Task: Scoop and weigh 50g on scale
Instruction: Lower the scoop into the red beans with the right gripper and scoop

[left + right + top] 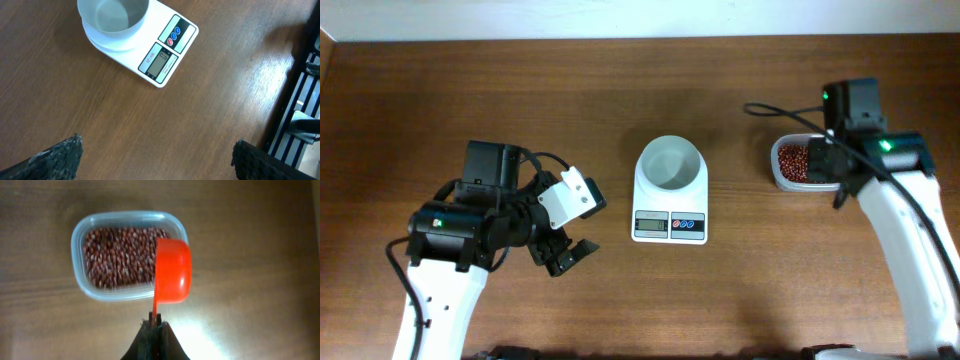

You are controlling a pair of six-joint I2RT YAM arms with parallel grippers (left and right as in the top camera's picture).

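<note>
Two arms, one job, stock as I read it from the remote desk. Item one: beans [120,255], dark reddish-brown, heaped in a clear tub [77,240] on the table [440,100], to the right of the scale [669,195] with bare wood between. Item two: scoop [171,275], orange-red, its handle pinched fast between the closed fingers of the right claw [156,325]. Its long axis runs straight out from that claw, cup end farthest away and hanging over the tub's right-hand rim, crossing the tub's longer side roughly square. I cannot tell which way the cup's mouth faces. Item three: scale, display and buttons at the near end, white bowl [670,162] at the far end, and the bowl looks empty. Item four: left claw [570,256], fingers spread wide, holding nothing, parked over bare wood left of the scale. Step in hand, by my judgement: the first scoop, cup poised at the tub but not yet dug in, so the weighing is barely begun. Next move calls for turning the cup's mouth into the heap, lifting it level, carrying it left to the bowl, and tipping slowly while I watch the display.
</note>
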